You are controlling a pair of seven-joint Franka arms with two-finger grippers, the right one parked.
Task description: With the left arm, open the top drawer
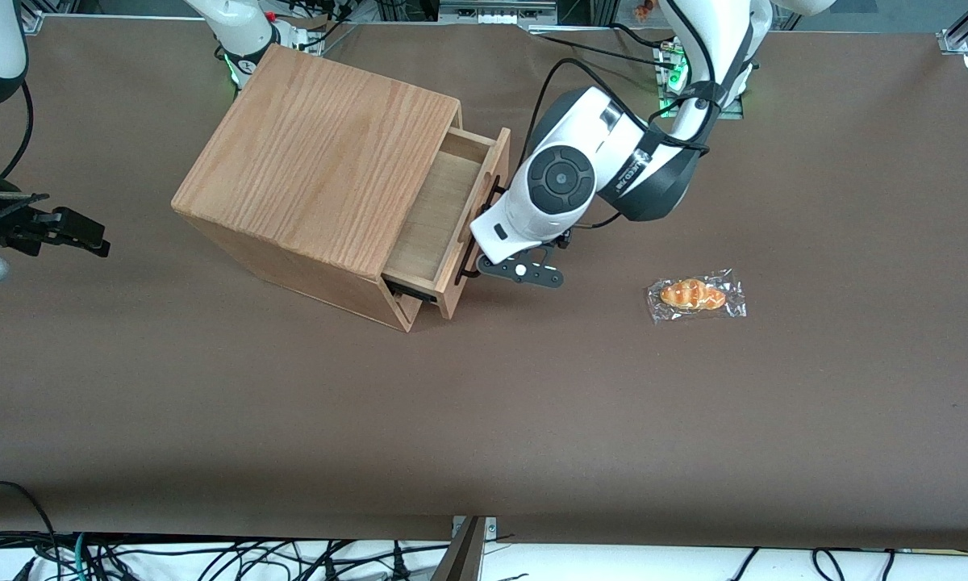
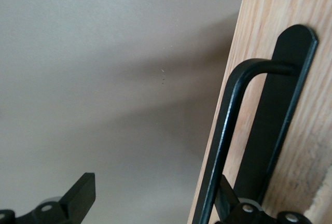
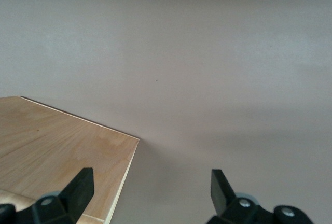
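Gripper [image 2: 150,203] spreading around black bar handle [image 2: 228,130]; pale-wood top drawer [image 1: 444,222] standing partly out, bare surface [image 1: 532,403] lying in front.

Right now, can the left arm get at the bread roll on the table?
Probably yes. The gripper is open astride the top drawer's handle, one finger tucked under the bar. Backing off frees it, and only bare table separates it from the bread roll.
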